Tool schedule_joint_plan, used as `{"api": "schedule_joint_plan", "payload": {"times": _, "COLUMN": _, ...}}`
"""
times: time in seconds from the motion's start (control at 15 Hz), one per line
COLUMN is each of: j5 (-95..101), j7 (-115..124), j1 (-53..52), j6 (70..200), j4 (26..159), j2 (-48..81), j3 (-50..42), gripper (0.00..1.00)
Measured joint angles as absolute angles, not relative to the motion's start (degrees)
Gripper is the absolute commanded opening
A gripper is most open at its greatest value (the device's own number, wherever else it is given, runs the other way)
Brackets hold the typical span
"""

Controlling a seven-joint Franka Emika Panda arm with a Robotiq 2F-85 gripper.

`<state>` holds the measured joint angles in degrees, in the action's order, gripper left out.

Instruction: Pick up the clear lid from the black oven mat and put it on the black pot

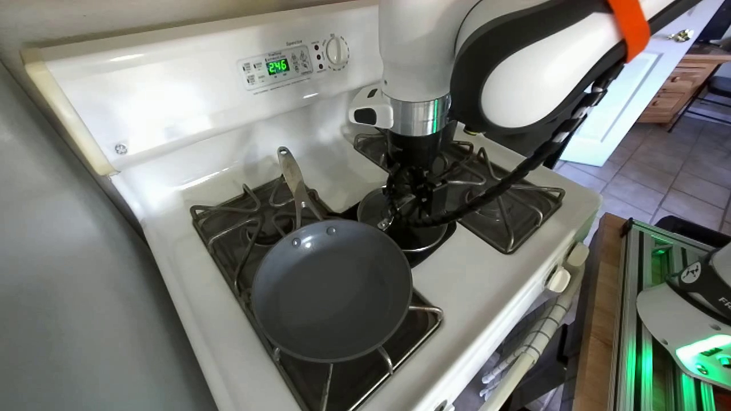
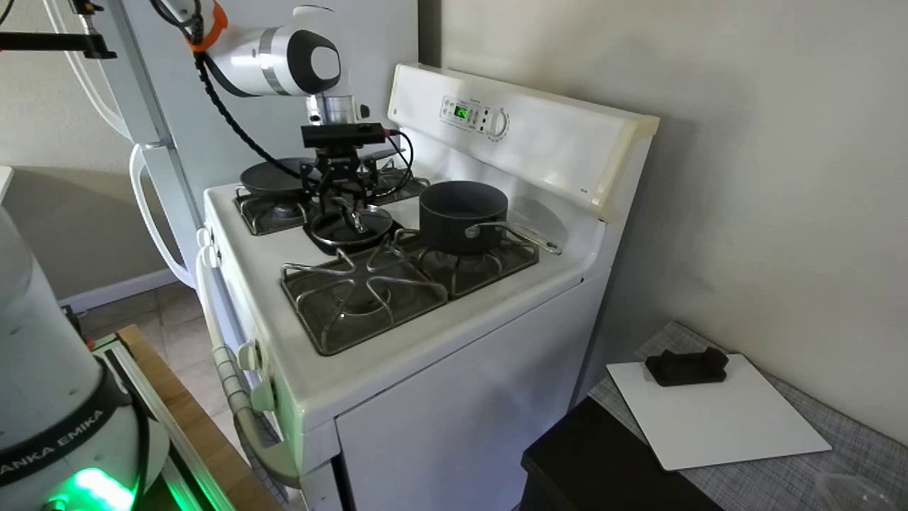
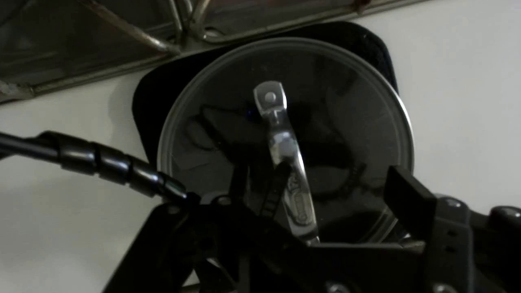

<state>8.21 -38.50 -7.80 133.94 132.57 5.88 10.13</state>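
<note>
The clear lid [image 3: 358,122] has a metal rim and a shiny arched metal handle [image 3: 299,191]. It lies on the black oven mat [image 3: 152,97] between the burner grates. The lid [image 2: 372,226] and mat [image 2: 323,243] also show in an exterior view, and the lid [image 1: 425,237] is partly covered by my gripper in an exterior view. My gripper [image 3: 325,183] is open low over the lid, its fingers either side of the handle; I cannot tell whether they touch it. It also shows in both exterior views [image 1: 420,200] [image 2: 344,199]. The black pot [image 2: 461,220] stands uncovered on a back burner.
A grey frying pan [image 1: 337,291] sits on the grates beside the mat. The pot's long metal handle [image 2: 521,234] sticks out sideways. Burner grates [image 2: 365,291] flank the mat. The stove's back panel [image 2: 525,135] rises behind. A wrapped cable [image 3: 110,162] hangs by the gripper.
</note>
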Motion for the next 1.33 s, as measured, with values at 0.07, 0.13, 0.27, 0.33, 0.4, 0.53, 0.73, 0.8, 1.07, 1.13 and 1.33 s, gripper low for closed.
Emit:
{"api": "schedule_joint_plan", "payload": {"times": 0.07, "j5": 7.75, "j7": -38.66, "j1": -7.8, "j6": 133.94, "j4": 132.24, "j2": 6.27, "j3": 10.13, "gripper": 0.84}}
{"api": "schedule_joint_plan", "payload": {"times": 0.13, "j5": 7.32, "j7": -38.74, "j1": -7.8, "j6": 133.94, "j4": 131.91, "j2": 6.61, "j3": 10.14, "gripper": 0.86}}
{"api": "schedule_joint_plan", "payload": {"times": 0.27, "j5": 6.7, "j7": -38.79, "j1": -7.8, "j6": 133.94, "j4": 131.27, "j2": 7.29, "j3": 10.14, "gripper": 0.86}}
{"api": "schedule_joint_plan", "payload": {"times": 0.33, "j5": 6.34, "j7": -38.86, "j1": -7.8, "j6": 133.94, "j4": 130.93, "j2": 7.65, "j3": 10.15, "gripper": 0.87}}
{"api": "schedule_joint_plan", "payload": {"times": 0.4, "j5": 6.05, "j7": -39.0, "j1": -7.8, "j6": 133.94, "j4": 130.6, "j2": 8.01, "j3": 10.16, "gripper": 0.84}}
{"api": "schedule_joint_plan", "payload": {"times": 0.53, "j5": 5.67, "j7": -39.17, "j1": -7.79, "j6": 133.94, "j4": 129.96, "j2": 8.77, "j3": 10.16, "gripper": 0.78}}
{"api": "schedule_joint_plan", "payload": {"times": 0.73, "j5": 5.57, "j7": -39.42, "j1": -7.76, "j6": 133.94, "j4": 128.93, "j2": 10.01, "j3": 10.16, "gripper": 0.71}}
{"api": "schedule_joint_plan", "payload": {"times": 0.8, "j5": 5.57, "j7": -39.49, "j1": -7.74, "j6": 133.94, "j4": 128.67, "j2": 10.42, "j3": 10.16, "gripper": 0.72}}
{"api": "schedule_joint_plan", "payload": {"times": 1.07, "j5": 5.62, "j7": -39.59, "j1": -7.66, "j6": 133.9, "j4": 127.58, "j2": 12.0, "j3": 10.16, "gripper": 0.75}}
{"api": "schedule_joint_plan", "payload": {"times": 1.13, "j5": 5.64, "j7": -39.59, "j1": -7.62, "j6": 133.9, "j4": 127.3, "j2": 12.26, "j3": 10.16, "gripper": 0.77}}
{"api": "schedule_joint_plan", "payload": {"times": 1.33, "j5": 5.69, "j7": -39.59, "j1": -7.51, "j6": 133.89, "j4": 126.6, "j2": 12.9, "j3": 10.15, "gripper": 0.74}}
